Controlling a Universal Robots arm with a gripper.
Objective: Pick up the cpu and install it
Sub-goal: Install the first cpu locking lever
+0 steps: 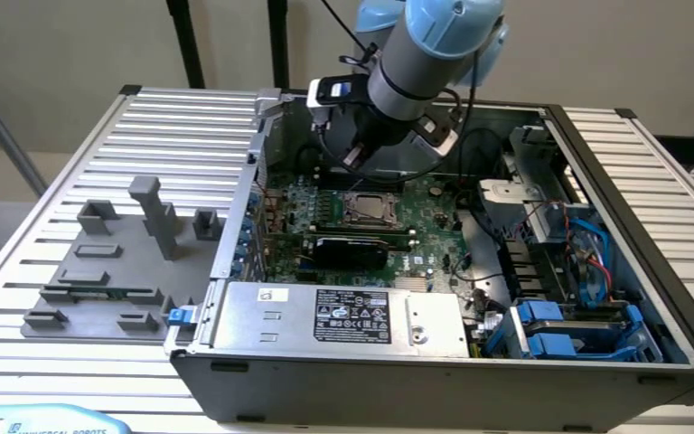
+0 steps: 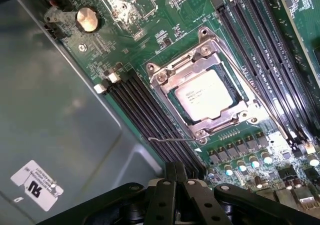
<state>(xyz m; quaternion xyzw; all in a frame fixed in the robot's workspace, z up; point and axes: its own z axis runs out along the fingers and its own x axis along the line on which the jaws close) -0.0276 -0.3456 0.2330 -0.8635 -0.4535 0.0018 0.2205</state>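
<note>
**A:** What's the gripper (image 2: pixel 176 171) doing here?

**B:** Its black fingers are pressed together with nothing in them, hanging over the green motherboard (image 2: pixel 150 40).

**A:** And the cpu?

**B:** The cpu (image 2: pixel 204 94) lies flat in the socket, a shiny silver square inside the bare metal frame (image 2: pixel 165 77), with long black memory slots (image 2: pixel 145 110) just beside it.

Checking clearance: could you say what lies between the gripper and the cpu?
In the wrist view, between gripper and cpu: black memory slots, a thin wire lever, the socket's metal frame.
</note>
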